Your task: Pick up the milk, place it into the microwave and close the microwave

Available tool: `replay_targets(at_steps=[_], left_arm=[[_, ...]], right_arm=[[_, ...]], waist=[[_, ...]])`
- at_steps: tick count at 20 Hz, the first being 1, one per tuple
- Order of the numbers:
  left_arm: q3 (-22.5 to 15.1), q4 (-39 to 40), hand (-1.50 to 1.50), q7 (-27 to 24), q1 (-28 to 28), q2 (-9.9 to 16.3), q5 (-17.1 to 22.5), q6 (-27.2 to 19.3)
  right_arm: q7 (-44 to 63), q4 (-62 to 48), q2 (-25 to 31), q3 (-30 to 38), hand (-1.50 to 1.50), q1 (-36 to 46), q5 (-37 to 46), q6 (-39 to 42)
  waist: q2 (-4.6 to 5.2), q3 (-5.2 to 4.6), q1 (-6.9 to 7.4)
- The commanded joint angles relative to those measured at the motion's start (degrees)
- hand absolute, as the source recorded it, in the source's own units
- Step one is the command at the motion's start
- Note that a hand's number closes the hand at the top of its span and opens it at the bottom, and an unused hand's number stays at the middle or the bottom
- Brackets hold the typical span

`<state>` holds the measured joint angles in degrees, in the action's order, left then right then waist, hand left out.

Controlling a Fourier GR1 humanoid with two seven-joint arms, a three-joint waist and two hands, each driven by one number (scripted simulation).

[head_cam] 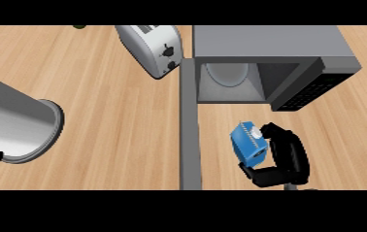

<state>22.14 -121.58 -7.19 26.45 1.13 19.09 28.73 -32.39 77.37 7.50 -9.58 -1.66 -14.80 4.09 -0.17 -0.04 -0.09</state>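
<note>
A blue milk carton [248,140] with a white cap is held in my right hand above the wooden counter in front of the microwave [269,49]. My right hand [285,158] is curled round its right side, with the thumb under its lower edge and the fingers against its upper right. The microwave is open: its cavity [229,80] shows a pale round turntable, and its grey door [189,124] swings out toward me, left of the carton. The left hand is out of sight.
A silver toaster [152,49] stands left of the microwave. A large metal pot [25,129] sits at the left edge. The open door forms a wall just left of the carton.
</note>
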Motion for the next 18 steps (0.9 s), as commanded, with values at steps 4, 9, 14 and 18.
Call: replay_targets(at_steps=[4, 9, 14, 18], left_arm=[[2.96, 2.63, -1.50, -1.25, 0.60, 0.08, 2.05, 3.27], [5.32, 2.73, -1.50, -1.14, -0.49, 1.12, 3.14, 3.83], [6.31, -0.47, -1.50, 4.40, -1.45, 1.87, 6.29, 1.61], [6.61, 4.13, -1.50, 0.36, -2.04, 0.27, 3.13, 4.18]], right_arm=[[11.29, 16.61, -4.03, -6.32, 1.50, -7.20, 3.18, -7.60], [16.00, 21.16, -7.35, -11.38, 1.50, -7.31, 7.36, -14.68], [18.98, 21.22, -7.45, -14.59, 1.50, -0.12, 8.47, -22.64], [21.45, 17.31, -7.48, -11.86, 1.50, 8.19, 10.37, -26.27]], waist=[[0.06, 0.01, 0.12], [0.11, 0.03, 0.28], [0.14, 0.04, 0.36], [0.15, 0.03, 0.44]])
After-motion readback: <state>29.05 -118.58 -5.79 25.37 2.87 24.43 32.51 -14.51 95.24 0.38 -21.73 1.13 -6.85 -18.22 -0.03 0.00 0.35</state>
